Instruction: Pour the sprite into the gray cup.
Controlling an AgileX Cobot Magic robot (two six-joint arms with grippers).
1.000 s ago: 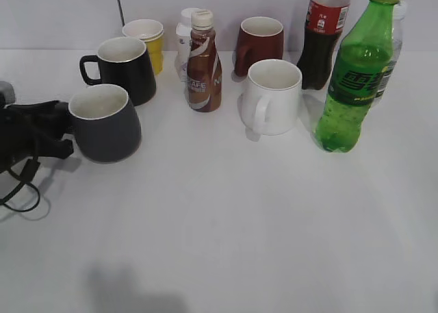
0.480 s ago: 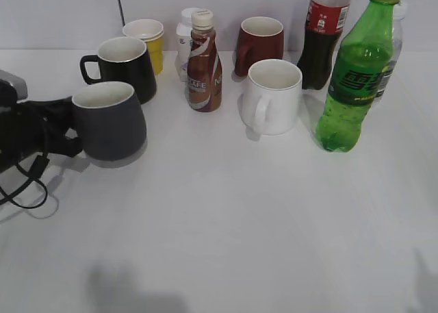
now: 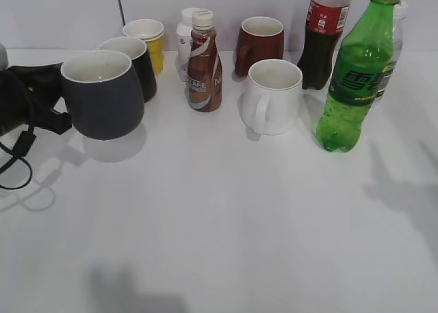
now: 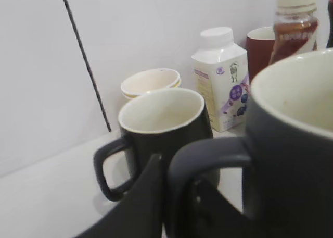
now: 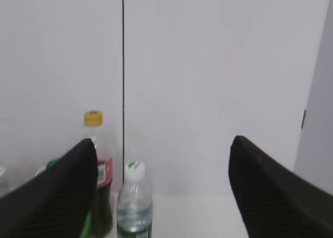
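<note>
While we hold it off the counter (image 3: 226, 217):
gray cup (image 3: 102, 94): handle between our left jaws.
right jaws: wide apart.
sprite (image 3: 354, 80): right of cup.

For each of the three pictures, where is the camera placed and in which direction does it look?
Exterior: in front, looking down at a slant across the table; left gripper holds the gray cup by its handle.
Left wrist: low, behind the gray cup; gripper fingers show.
Right wrist: high, facing the wall; open gripper, out of the exterior view.
Shared: the cola bottle.
</note>
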